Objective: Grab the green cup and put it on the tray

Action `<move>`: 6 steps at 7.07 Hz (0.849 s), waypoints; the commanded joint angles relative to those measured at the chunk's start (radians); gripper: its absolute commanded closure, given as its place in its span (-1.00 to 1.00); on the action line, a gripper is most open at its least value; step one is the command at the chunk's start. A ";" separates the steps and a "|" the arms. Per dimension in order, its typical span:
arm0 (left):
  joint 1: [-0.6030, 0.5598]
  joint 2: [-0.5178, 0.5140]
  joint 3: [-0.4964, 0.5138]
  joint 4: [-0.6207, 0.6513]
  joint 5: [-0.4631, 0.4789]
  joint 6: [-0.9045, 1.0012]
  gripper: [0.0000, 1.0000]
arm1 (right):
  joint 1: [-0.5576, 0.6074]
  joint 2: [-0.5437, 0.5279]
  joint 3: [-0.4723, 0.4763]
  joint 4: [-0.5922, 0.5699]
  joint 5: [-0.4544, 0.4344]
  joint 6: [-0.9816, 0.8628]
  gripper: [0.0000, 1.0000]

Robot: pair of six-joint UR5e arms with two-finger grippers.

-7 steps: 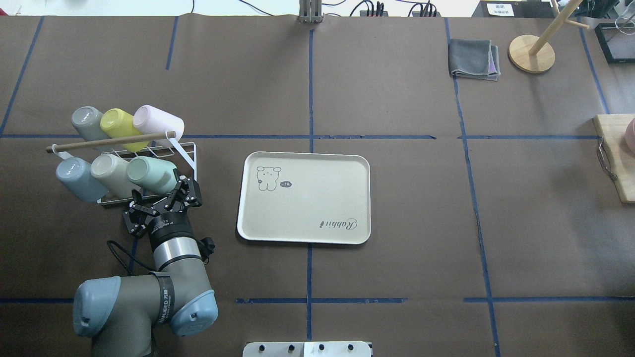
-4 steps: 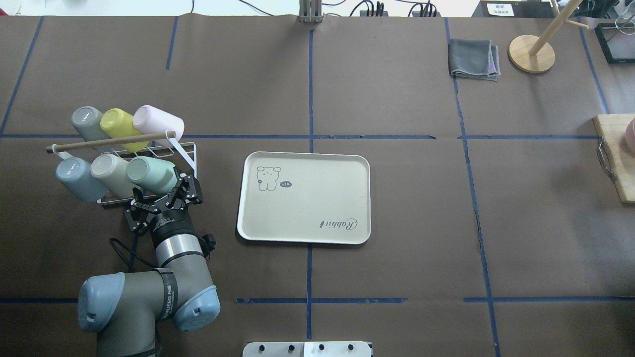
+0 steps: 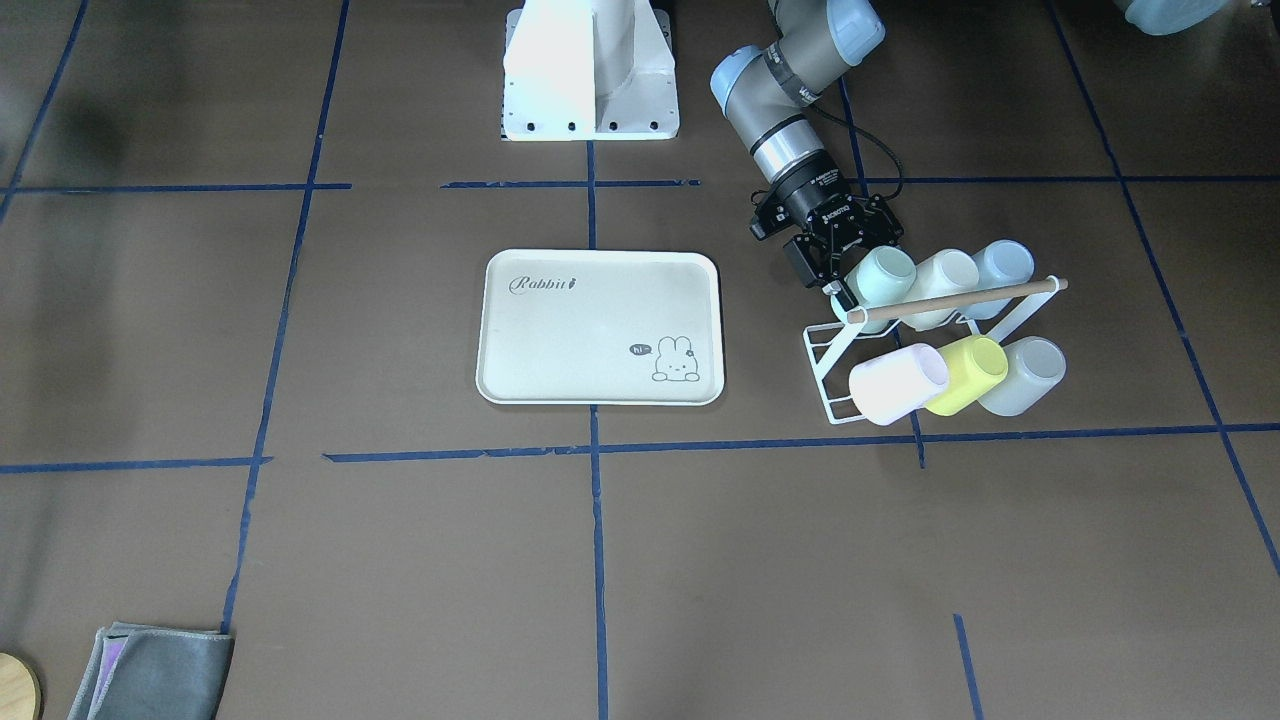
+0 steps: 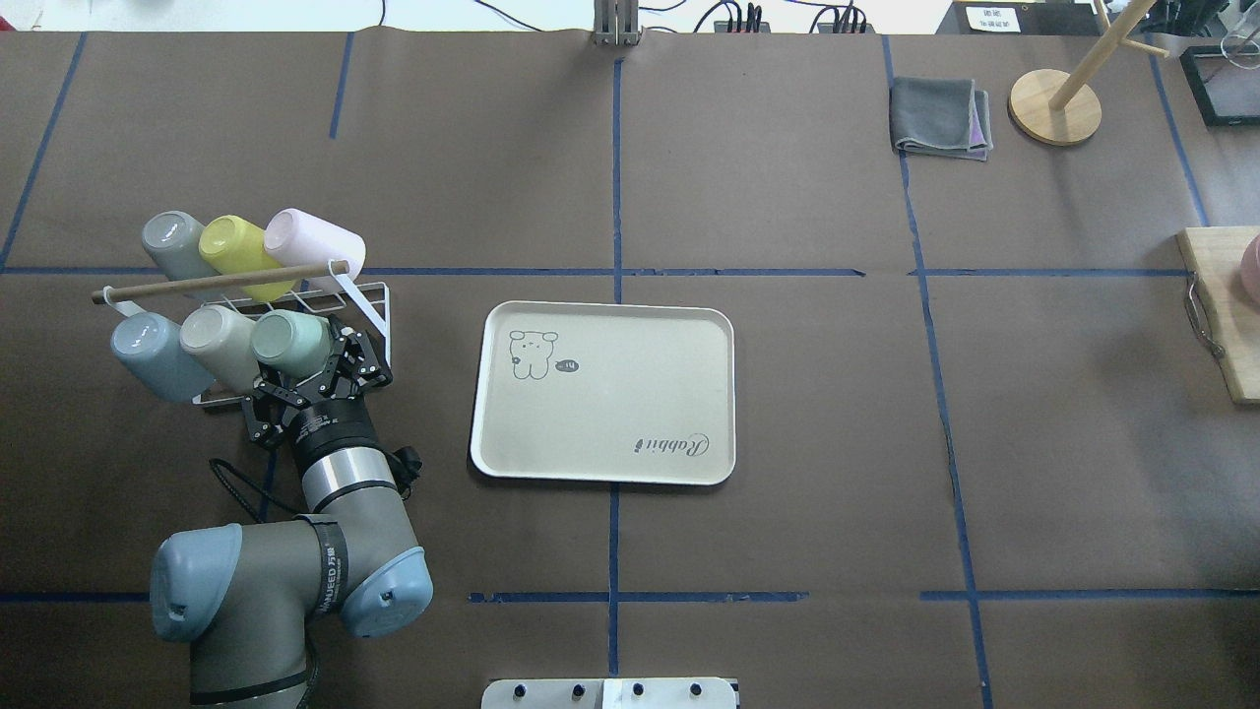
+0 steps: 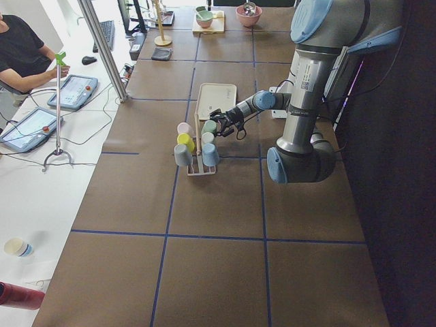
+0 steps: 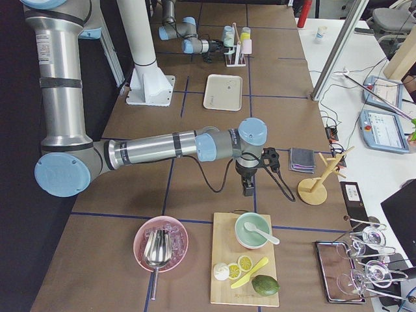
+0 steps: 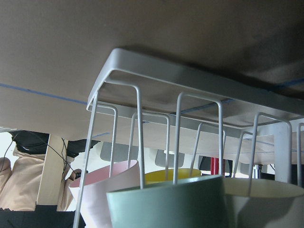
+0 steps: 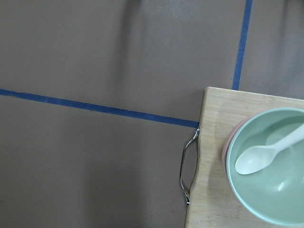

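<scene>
The green cup [image 4: 291, 342] lies tilted on a white wire rack [image 4: 372, 298], rightmost in the near row. It also shows in the front view [image 3: 882, 276] and fills the bottom of the left wrist view [image 7: 166, 205]. My left gripper [image 4: 317, 371] is open, with its fingers on either side of the cup's body; in the front view the gripper [image 3: 846, 262] sits against the cup. The cream tray [image 4: 602, 414] with "Rabbit" script lies flat to the right of the rack, nothing on it. My right gripper [image 6: 247, 188] is open.
The rack also holds blue [image 4: 148, 350], beige [image 4: 219, 342], grey [image 4: 172, 241], yellow [image 4: 234, 248] and pink [image 4: 307, 239] cups under a wooden rod [image 4: 217, 282]. A grey cloth [image 4: 940, 116], a wooden stand [image 4: 1055, 106] and a cutting board [image 4: 1221, 305] are at the far right.
My left gripper has moved forward towards the rack, and its open fingers now reach around the green cup's body. The cup and the tray have not moved.
</scene>
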 commanded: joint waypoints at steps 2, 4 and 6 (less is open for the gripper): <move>0.001 -0.001 0.007 0.000 0.000 0.003 -0.55 | 0.000 0.000 0.000 0.000 0.000 0.000 -1.00; -0.002 -0.001 0.007 0.002 0.000 0.012 -0.19 | 0.000 -0.005 0.006 0.000 0.011 0.002 -1.00; -0.002 -0.003 0.004 0.003 -0.002 0.012 0.32 | 0.000 -0.006 0.005 0.000 0.018 0.002 -1.00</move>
